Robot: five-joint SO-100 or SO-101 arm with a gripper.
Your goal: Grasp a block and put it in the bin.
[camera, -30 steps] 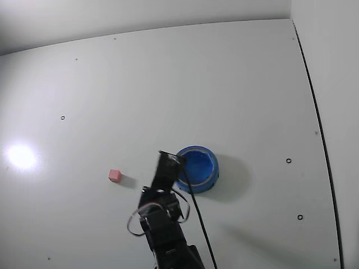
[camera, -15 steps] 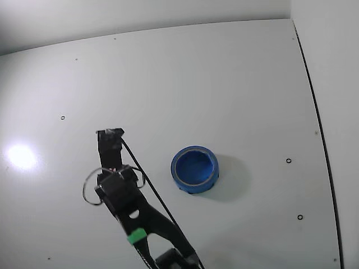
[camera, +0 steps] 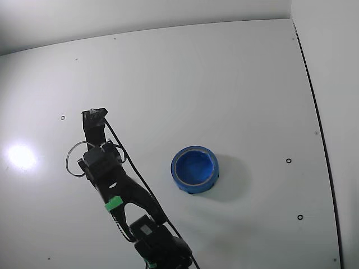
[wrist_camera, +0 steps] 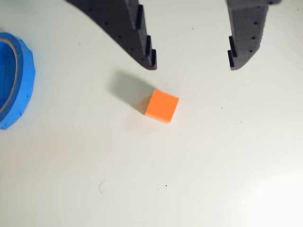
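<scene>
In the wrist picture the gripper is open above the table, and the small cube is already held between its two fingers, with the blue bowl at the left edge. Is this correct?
Not quite. The wrist view shows the block lying free on the table, below the fingertips and touching neither. The gripper is open, and the bin sits at the left edge, as you say.
</scene>
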